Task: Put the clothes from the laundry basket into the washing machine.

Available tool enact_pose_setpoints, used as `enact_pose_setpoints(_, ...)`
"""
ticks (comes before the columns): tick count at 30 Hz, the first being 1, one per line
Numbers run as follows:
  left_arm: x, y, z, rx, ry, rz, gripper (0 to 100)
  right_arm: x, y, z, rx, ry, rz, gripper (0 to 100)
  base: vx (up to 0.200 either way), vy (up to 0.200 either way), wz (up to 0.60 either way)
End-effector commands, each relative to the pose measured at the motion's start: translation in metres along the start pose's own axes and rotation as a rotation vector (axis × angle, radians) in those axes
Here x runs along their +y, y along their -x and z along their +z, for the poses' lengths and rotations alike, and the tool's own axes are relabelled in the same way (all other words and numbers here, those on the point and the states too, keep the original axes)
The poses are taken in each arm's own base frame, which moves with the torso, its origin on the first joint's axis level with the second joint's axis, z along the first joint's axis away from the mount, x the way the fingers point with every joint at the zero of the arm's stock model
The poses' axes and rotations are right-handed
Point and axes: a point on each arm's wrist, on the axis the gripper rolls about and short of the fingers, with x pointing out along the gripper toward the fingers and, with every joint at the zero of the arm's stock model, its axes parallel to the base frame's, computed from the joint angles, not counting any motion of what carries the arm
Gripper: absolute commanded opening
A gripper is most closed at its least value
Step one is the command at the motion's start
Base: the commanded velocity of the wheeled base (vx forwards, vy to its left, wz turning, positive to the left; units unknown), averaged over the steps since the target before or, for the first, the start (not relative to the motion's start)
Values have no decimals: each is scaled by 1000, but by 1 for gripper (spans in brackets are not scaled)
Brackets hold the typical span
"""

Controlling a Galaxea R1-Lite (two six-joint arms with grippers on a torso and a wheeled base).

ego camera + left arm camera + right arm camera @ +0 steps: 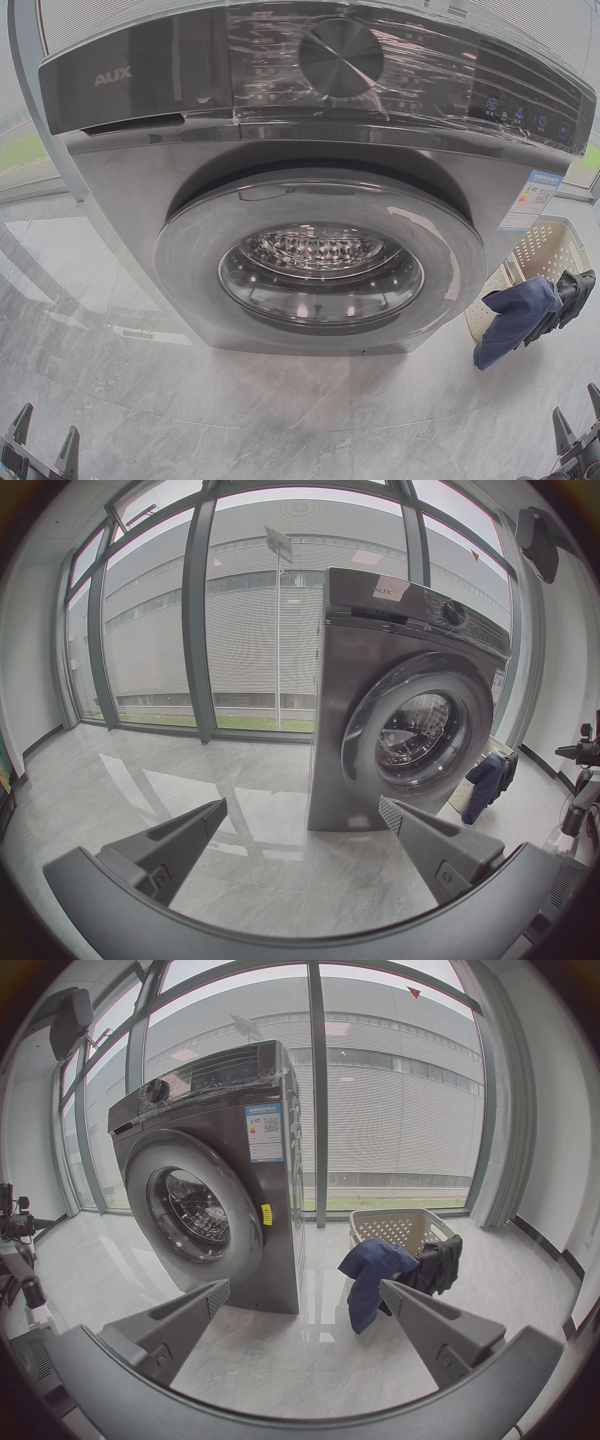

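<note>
Grey washing machine (pixel 312 156), its porthole door (pixel 320 275) apparently shut; the cream laundry basket (pixel 553 240) stood at its 3 o'clock, a blue garment (pixel 515 319) and a black garment (pixel 575 290) draped over the rim. The left gripper (pixel 49 420) (7 o'clock) and right gripper (pixel 574 400) (5 o'clock) were spread wide, empty. Opening the door first, then pinching the blue fold, seemed best.

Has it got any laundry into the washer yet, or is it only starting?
Nothing looks done: the washing machine door is shut, and the blue garment and black garment hang over the laundry basket rim. In hand: nothing; left gripper and right gripper are open, empty. To do: opening the door, moving both garments.
</note>
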Motion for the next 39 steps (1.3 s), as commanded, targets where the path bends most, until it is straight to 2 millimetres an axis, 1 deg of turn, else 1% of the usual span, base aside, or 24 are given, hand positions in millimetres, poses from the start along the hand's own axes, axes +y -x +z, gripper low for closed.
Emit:
enact_pose_setpoints(1,0,0,-5,-1,0,0,100,0,0,-5,1,0,1,100,0,0,0)
enact_pose_setpoints(16,0,0,-5,-1,-1,0,100,0,0,-5,1,2,1,100,0,0,0)
enact_pose_setpoints(22,0,0,-5,-1,-1,0,100,0,0,-5,0,2,1,100,0,0,-600)
enact_pose_setpoints(29,0,0,-5,-1,0,0,100,0,0,-5,1,0,-1,100,0,0,0)
enact_pose_setpoints(38,0,0,-5,-1,0,0,100,0,0,-5,1,2,1,100,200,0,0)
enact_pose_setpoints(39,0,0,-5,-1,0,0,100,0,0,-5,1,0,-1,100,0,0,0)
